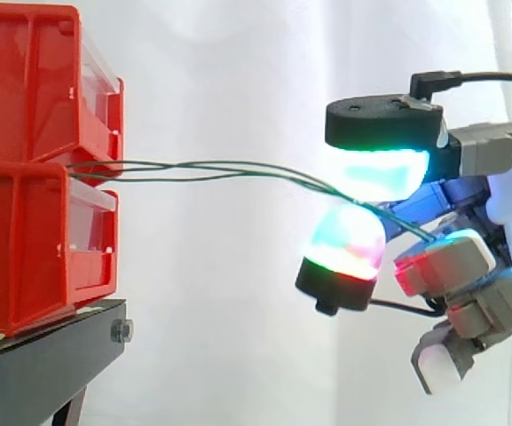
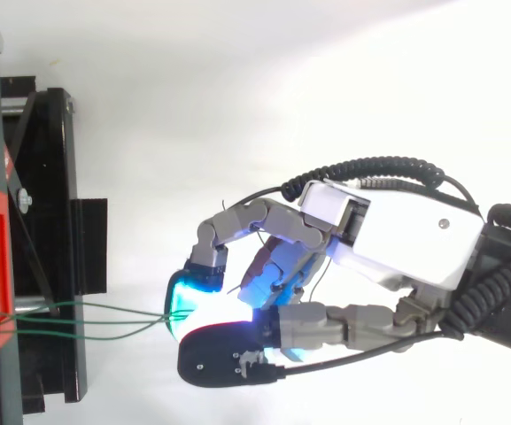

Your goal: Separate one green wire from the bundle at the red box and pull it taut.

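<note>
A: Entry. Where are the wires [image 1: 176, 165]?

B: They come out of the seam between the two stacked bins [image 1: 16, 240], at the bins' front, and run almost level straight out from it. There are several strands, spread apart just off the bins and converging farther out.

A: Hand [image 2: 406, 235]?

B: Well out from the bins, in line with the seam and slightly lower. Fingers curled. Two glowing pads [image 1: 375, 173] close on the wires from above and below: a pinch grip. More than one strand seems to pass between the pads. Cannot tell whether one is isolated.

A: Tension?

B: The strands bow gently and dip toward the pads. Judged not taut; there is slack.

A: What does the next move turn on?

B: The wire axis runs bins-to-hand, with the anchored end at the bins. A pull would go straight away from the bins along that line. Off-axis, it would likely drag strands across the bin edge. Extra strands probably need shedding first.
</note>
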Robot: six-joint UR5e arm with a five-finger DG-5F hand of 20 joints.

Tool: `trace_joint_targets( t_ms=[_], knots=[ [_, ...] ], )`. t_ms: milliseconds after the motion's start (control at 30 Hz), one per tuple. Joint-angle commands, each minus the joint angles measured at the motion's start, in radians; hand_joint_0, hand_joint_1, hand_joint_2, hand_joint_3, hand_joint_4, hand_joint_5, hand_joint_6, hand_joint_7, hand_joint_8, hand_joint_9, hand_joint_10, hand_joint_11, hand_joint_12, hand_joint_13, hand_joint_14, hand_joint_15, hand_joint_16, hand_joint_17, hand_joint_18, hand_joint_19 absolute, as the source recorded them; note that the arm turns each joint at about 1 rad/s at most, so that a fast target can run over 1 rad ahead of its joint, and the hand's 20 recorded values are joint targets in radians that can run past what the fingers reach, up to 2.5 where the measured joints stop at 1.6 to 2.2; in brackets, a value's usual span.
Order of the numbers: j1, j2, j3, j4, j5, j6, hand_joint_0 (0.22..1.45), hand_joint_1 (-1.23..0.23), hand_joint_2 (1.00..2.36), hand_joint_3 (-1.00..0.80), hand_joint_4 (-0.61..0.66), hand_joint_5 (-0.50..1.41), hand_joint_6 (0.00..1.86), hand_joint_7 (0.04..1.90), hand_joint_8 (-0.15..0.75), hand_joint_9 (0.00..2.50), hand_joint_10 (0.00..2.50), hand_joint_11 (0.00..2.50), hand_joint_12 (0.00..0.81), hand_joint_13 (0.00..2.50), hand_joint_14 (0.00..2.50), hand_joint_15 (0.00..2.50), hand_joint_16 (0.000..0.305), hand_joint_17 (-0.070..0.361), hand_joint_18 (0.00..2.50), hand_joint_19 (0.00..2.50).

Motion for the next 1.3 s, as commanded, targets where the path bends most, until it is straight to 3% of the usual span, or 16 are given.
trace_joint_targets(
  t_ms=[0,367,467,567,600,633,733,900,1000,1167,1267],
  knots=[
    [0.001,0.012,0.000,-0.004,0.000,-0.003,0.60,-0.63,1.02,-0.16,0.16,-0.19,0.88,0.98,0.270,1.20,0.02,1.29,0.327,1.42,0.01,1.43,0.055,0.125,0.74,0.69],
    [0.001,0.018,0.000,-0.021,0.000,0.001,0.62,-0.70,1.02,-0.17,0.13,-0.19,0.91,0.99,0.282,1.20,0.02,1.30,0.327,1.41,0.02,1.43,0.055,0.124,0.76,0.69],
    [0.001,0.019,0.000,-0.021,0.000,0.001,0.61,-0.72,1.02,-0.26,0.17,-0.19,0.92,0.99,0.277,1.19,0.02,1.29,0.330,1.41,0.02,1.42,0.055,0.125,0.76,0.69],
    [0.002,0.021,0.000,-0.024,0.000,0.003,0.56,-0.64,1.01,-0.39,0.18,-0.19,0.92,0.98,0.286,1.20,0.02,1.28,0.346,1.42,0.02,1.43,0.056,0.127,0.77,0.70],
    [0.001,0.025,0.000,-0.024,0.000,-0.002,0.54,-0.55,1.01,-0.44,0.18,-0.19,0.92,0.98,0.293,1.22,0.02,1.29,0.353,1.43,0.01,1.42,0.057,0.129,0.78,0.70],
    [0.001,0.025,0.000,-0.024,0.000,-0.002,0.54,-0.46,1.00,-0.46,0.18,-0.18,0.92,0.98,0.291,1.23,0.02,1.28,0.356,1.44,0.01,1.42,0.058,0.131,0.79,0.71],
    [0.001,0.029,0.002,-0.024,-0.002,0.000,0.57,-0.40,1.01,-0.41,0.18,-0.18,0.91,1.00,0.282,1.23,0.02,1.28,0.336,1.44,0.01,1.44,0.057,0.129,0.79,0.72],
    [-0.005,0.033,0.000,-0.030,-0.005,0.000,0.59,-0.55,1.02,-0.20,0.17,-0.18,0.91,1.03,0.285,1.22,0.02,1.28,0.336,1.43,0.01,1.44,0.057,0.128,0.78,0.70],
    [-0.007,0.033,0.002,-0.033,-0.005,0.001,0.60,-0.63,1.02,-0.15,0.20,-0.18,0.91,1.00,0.306,1.21,0.02,1.26,0.376,1.44,0.01,1.41,0.062,0.140,0.82,0.69],
    [-0.008,0.033,0.000,-0.033,-0.003,-0.002,0.60,-0.68,1.02,-0.24,0.20,-0.19,0.92,0.99,0.289,1.18,0.02,1.27,0.341,1.41,0.01,1.41,0.059,0.132,0.78,0.71],
    [-0.007,0.033,0.002,-0.033,-0.003,-0.002,0.55,-0.67,1.01,-0.39,0.20,-0.19,0.92,0.97,0.291,1.18,0.02,1.26,0.344,1.42,0.01,1.42,0.058,0.131,0.78,0.71]
  ],
)
